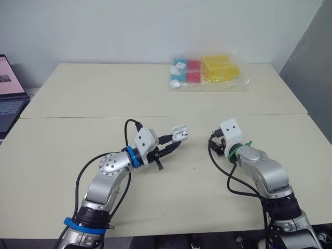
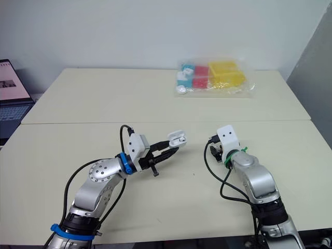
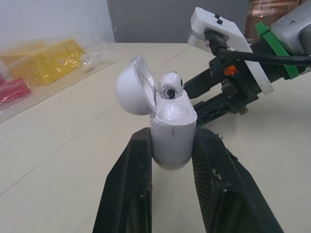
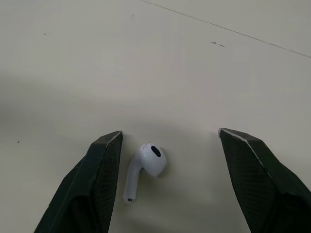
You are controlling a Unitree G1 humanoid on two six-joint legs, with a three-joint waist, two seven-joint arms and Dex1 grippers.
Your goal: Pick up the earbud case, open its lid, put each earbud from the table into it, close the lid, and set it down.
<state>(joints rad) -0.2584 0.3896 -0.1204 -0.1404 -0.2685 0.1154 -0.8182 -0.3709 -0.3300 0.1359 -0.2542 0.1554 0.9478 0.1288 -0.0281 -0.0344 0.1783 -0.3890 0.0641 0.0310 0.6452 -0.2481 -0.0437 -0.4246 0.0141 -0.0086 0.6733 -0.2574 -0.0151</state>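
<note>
My left gripper (image 1: 175,142) is shut on the white earbud case (image 3: 171,132) and holds it above the table, near the middle. The case's lid (image 3: 134,86) is swung open, and one white earbud (image 3: 170,86) sits in the case. My right gripper (image 4: 170,141) is open, pointing down at the table to the right of the case. A second white earbud (image 4: 146,166) lies on the table between its fingers (image 4: 99,179), closer to one of them. From the head views that earbud is hidden under the right wrist (image 1: 228,137).
A clear bag (image 1: 207,72) with blue, red and yellow items lies at the table's far side. A laptop (image 1: 9,96) stands at the left edge. The seam between two tabletops (image 1: 104,116) runs across behind both grippers.
</note>
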